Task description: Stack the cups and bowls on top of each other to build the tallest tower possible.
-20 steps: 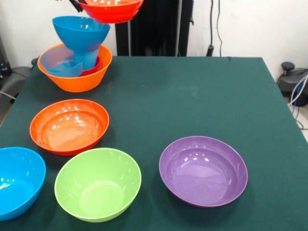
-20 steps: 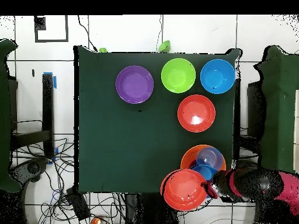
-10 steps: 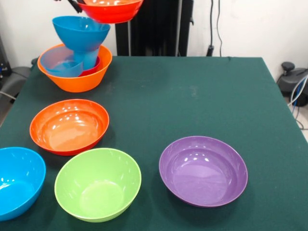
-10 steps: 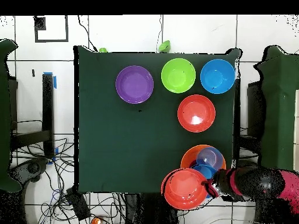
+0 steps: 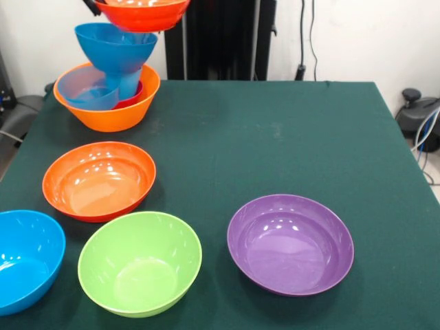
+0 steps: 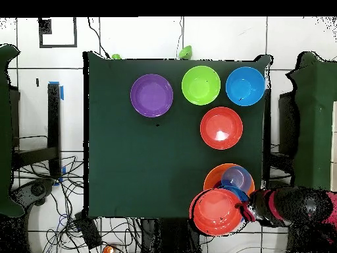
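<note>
My gripper [image 5: 95, 6] [image 6: 241, 211] is shut on the rim of a red-orange bowl [image 5: 142, 14] [image 6: 216, 211]. It holds that bowl in the air just above and beside the stack at the table's corner. The stack is a blue bowl [image 5: 115, 45] [image 6: 236, 178] standing on a light-blue cup [image 5: 128, 82], which stands inside a wide orange bowl [image 5: 113, 117] [image 6: 210, 178]. A small red cup [image 5: 135, 97] and a pale blue piece [image 5: 84, 90] also lie inside that orange bowl.
Loose bowls stand on the green table [image 5: 275, 130]: an orange one [image 5: 100, 180] [image 6: 221, 127], a blue one [image 5: 26, 258] [image 6: 245, 85], a lime green one [image 5: 139, 262] [image 6: 201, 85] and a purple one [image 5: 290, 243] [image 6: 152, 95].
The held red-orange bowl has shifted sideways toward the stack, and now overlaps the orange bowl's rim from above. Nothing else has moved.
</note>
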Available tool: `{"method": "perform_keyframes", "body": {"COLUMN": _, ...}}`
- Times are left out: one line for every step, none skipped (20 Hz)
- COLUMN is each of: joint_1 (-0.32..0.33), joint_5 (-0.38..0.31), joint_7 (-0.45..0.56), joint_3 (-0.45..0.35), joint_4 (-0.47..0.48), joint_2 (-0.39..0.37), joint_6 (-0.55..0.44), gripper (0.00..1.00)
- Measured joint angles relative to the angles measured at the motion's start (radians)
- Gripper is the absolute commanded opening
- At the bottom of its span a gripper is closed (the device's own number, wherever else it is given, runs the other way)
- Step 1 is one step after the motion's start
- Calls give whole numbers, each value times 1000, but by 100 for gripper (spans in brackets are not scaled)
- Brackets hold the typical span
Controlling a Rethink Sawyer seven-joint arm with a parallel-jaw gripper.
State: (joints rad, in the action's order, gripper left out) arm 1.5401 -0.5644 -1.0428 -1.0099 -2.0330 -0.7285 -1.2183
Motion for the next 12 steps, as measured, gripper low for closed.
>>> {"method": "perform_keyframes", "body": {"joint_1": 4, "joint_5": -4, "joint_7": 0, "joint_3": -1, "joint_4": 6, "joint_2": 0, "joint_6": -6, "gripper": 0}}
{"method": "perform_keyframes", "body": {"joint_1": 8, "joint_5": -7, "joint_7": 0, "joint_3": -2, "joint_4": 11, "joint_2": 0, "joint_6": -12, "gripper": 0}}
{"method": "perform_keyframes", "body": {"joint_1": 11, "joint_5": -11, "joint_7": 0, "joint_3": -2, "joint_4": 17, "joint_2": 0, "joint_6": -18, "gripper": 0}}
{"method": "perform_keyframes", "body": {"joint_1": 13, "joint_5": -16, "joint_7": 0, "joint_3": -2, "joint_4": 23, "joint_2": 0, "joint_6": -22, "gripper": 0}}
{"method": "perform_keyframes", "body": {"joint_1": 13, "joint_5": -18, "joint_7": 0, "joint_3": -2, "joint_4": 25, "joint_2": 0, "joint_6": -24, "gripper": 0}}
{"method": "perform_keyframes", "body": {"joint_1": 14, "joint_5": -21, "joint_7": 0, "joint_3": -2, "joint_4": 27, "joint_2": 0, "joint_6": -25, "gripper": 0}}
{"method": "perform_keyframes", "body": {"joint_1": 14, "joint_5": -35, "joint_7": 0, "joint_3": -2, "joint_4": 37, "joint_2": 1, "joint_6": -29, "gripper": 0}}
{"method": "perform_keyframes", "body": {"joint_1": 14, "joint_5": -43, "joint_7": 0, "joint_3": -2, "joint_4": 42, "joint_2": 2, "joint_6": -29, "gripper": 0}}
{"method": "perform_keyframes", "body": {"joint_1": 14, "joint_5": -50, "joint_7": 0, "joint_3": -2, "joint_4": 45, "joint_2": 5, "joint_6": -29, "gripper": 0}}
{"method": "perform_keyframes", "body": {"joint_1": 14, "joint_5": -58, "joint_7": 0, "joint_3": -2, "joint_4": 48, "joint_2": 8, "joint_6": -29, "gripper": 0}}
{"method": "perform_keyframes", "body": {"joint_1": 14, "joint_5": -64, "joint_7": 0, "joint_3": -2, "joint_4": 50, "joint_2": 10, "joint_6": -29, "gripper": 0}}
{"method": "perform_keyframes", "body": {"joint_1": 14, "joint_5": -75, "joint_7": 0, "joint_3": -2, "joint_4": 53, "joint_2": 16, "joint_6": -29, "gripper": 0}}
